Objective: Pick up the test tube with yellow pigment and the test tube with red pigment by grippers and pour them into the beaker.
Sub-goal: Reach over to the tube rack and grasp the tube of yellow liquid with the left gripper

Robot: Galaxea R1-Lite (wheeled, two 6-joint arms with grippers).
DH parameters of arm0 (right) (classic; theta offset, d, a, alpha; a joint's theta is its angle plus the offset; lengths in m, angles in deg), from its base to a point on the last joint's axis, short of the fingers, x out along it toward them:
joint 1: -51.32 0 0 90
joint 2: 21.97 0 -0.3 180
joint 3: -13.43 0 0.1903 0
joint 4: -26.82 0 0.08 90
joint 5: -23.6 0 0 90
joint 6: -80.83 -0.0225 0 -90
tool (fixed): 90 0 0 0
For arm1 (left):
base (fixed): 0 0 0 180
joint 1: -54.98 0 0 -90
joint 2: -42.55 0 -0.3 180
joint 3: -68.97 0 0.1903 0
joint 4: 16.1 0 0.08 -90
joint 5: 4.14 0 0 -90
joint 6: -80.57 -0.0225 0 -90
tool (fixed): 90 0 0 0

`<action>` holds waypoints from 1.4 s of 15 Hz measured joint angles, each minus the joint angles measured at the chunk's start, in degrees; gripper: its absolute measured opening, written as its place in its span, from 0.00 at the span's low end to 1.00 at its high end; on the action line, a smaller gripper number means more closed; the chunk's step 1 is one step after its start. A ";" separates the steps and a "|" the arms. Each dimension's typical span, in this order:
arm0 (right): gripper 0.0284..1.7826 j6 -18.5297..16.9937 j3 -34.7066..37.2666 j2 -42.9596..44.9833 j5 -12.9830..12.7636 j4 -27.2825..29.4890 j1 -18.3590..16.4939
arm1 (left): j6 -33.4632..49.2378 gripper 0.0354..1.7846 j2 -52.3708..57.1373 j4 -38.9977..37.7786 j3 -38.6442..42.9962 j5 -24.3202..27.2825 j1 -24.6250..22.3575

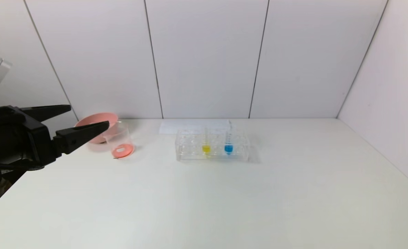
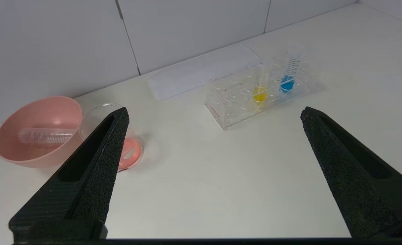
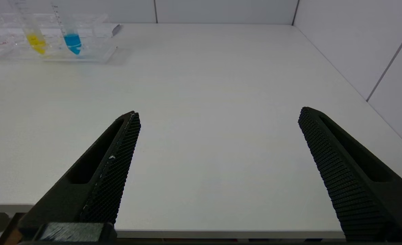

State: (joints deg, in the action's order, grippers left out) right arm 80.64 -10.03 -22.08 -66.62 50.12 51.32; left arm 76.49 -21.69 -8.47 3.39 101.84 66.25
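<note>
The test tube with yellow pigment (image 1: 206,144) stands upright in a clear rack (image 1: 190,149) at mid-table; it also shows in the left wrist view (image 2: 260,89) and the right wrist view (image 3: 34,34). The beaker (image 1: 121,142), left of the rack, holds a shallow layer of red-orange liquid (image 2: 133,153). No tube with red liquid shows. A clear, empty-looking tube (image 2: 46,135) lies in the pink bowl (image 2: 34,112). My left gripper (image 1: 88,116) is open and empty, raised at the left in front of the bowl and beaker. My right gripper (image 3: 218,112) is open and empty over the table's near edge.
A tube with blue liquid (image 1: 228,145) stands in the rack next to the yellow one. A white sheet (image 1: 190,126) lies behind the rack. White walls close the back and the right side. Bare tabletop (image 1: 259,200) stretches in front of the rack.
</note>
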 joint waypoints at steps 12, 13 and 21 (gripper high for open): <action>0.95 0.02 0.00 0.00 0.01 0.00 0.00 | 6.30 0.99 -17.03 -17.62 -0.37 -2.21 8.05; 0.95 0.02 0.00 0.00 0.04 0.00 0.00 | 6.74 0.99 -19.54 -19.96 -0.80 -4.16 9.26; 0.95 0.00 0.00 0.00 0.01 0.00 0.00 | 9.87 0.99 -32.98 -28.75 -3.60 -13.87 19.30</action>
State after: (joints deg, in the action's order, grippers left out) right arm 80.64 -10.03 -22.08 -66.60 50.12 51.32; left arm 86.37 -54.67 -37.22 -0.21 87.96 85.54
